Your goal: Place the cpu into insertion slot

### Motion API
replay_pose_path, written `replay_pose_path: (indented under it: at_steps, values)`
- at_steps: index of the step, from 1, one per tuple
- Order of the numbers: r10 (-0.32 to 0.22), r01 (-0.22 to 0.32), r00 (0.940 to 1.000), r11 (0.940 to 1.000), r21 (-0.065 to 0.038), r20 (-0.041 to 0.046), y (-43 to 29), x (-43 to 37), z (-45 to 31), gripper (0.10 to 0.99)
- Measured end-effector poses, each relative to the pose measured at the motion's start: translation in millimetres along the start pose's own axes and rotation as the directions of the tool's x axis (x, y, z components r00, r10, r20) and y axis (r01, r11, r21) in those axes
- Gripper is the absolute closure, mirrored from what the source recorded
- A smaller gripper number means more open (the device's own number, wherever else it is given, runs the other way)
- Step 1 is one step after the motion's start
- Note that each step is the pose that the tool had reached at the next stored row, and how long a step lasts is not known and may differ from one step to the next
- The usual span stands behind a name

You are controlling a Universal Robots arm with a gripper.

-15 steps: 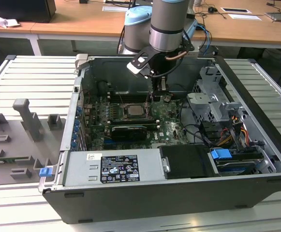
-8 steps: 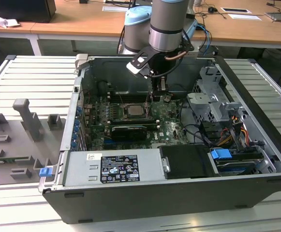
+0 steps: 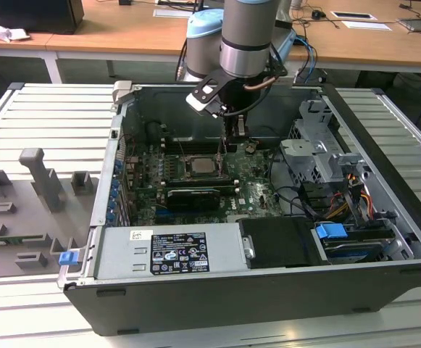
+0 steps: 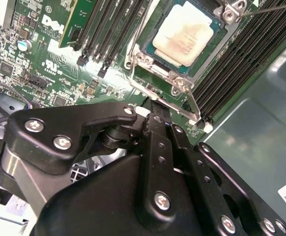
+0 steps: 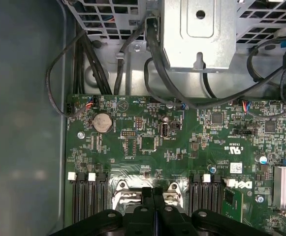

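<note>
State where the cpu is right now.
The cpu lies inside the insertion slot, flanked by black memory slots in the second wrist view, and to the exterior view's left of the gripper.

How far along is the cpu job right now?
Done: the cpu already lies inside the slot. In hand: nothing; the gripper is shut and empty, by the slot's edge. Left: the placing looks finished, though I cannot tell whether the cpu is fully seated.

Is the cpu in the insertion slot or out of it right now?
In. The cpu lies flat inside the insertion slot, with the slot's metal frame around its edges.
</note>
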State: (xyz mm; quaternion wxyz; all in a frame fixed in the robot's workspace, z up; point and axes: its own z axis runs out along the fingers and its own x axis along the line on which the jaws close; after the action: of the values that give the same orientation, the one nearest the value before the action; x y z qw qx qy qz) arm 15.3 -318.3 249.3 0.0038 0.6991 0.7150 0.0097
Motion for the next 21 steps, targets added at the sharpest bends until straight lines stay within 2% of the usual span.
replay_pose_path:
  at_steps: [21]
  values:
    - [0.0, 0.0, 1.0, 1.0, 0.0, -0.0009, -8.3, 0.2, 0.2, 0.98]
